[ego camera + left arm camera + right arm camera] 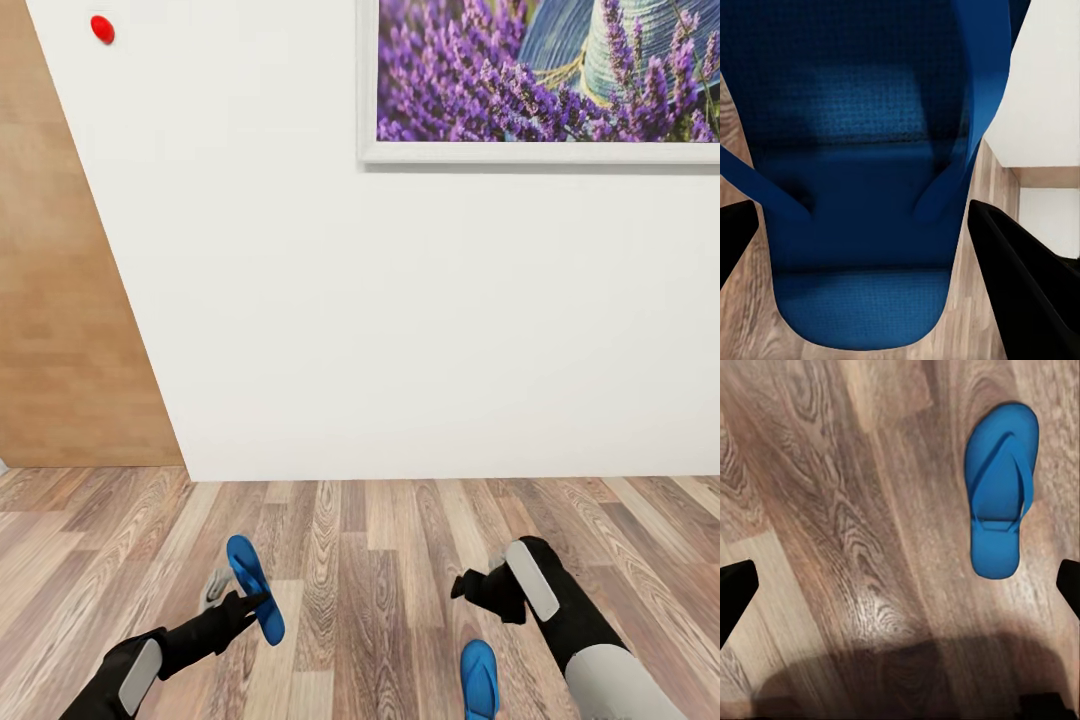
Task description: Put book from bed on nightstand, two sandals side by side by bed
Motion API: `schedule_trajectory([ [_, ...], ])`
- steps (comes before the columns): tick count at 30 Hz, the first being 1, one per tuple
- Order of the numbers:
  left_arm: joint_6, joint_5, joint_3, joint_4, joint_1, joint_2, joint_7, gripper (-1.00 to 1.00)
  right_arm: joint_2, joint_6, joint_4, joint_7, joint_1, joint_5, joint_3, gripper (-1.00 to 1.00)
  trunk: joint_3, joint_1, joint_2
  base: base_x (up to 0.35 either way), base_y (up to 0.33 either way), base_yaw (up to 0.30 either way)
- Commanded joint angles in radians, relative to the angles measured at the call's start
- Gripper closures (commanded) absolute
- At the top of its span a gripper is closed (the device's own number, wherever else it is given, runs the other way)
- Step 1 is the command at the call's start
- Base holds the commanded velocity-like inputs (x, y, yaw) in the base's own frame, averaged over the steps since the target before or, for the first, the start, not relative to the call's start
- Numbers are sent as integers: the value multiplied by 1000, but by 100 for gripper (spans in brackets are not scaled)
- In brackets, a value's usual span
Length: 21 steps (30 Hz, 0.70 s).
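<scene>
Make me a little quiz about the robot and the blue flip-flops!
1. True or false: the left hand is holding a blue sandal.
2. Where is the second sandal? A) on the wood floor B) hanging on the white wall C) in the right hand
3. Fill in: the picture on the wall shows purple ____.

Key: 1 true; 2 A; 3 flowers.
</scene>
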Motion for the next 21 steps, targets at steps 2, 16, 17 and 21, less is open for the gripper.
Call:
schedule_trajectory([
  [2, 6, 2, 3, 0, -1, 0, -4, 100, 3, 2, 18, -12, -7, -9, 4, -100, -1, 0, 0, 0, 0, 0],
  [16, 7, 2, 4, -2, -1, 0, -5, 100, 1, 0, 49, -17, -18, -6, 10, -100, -1, 0, 0, 0, 0, 0],
  [17, 7, 2, 4, -2, -1, 0, -5, 100, 0, 0, 49, -17, -19, -6, 10, -100, -1, 0, 0, 0, 0, 0],
  [21, 7, 2, 4, -2, -1, 0, -5, 100, -1, 0, 49, -16, -19, -6, 10, -100, -1, 0, 0, 0, 0, 0],
])
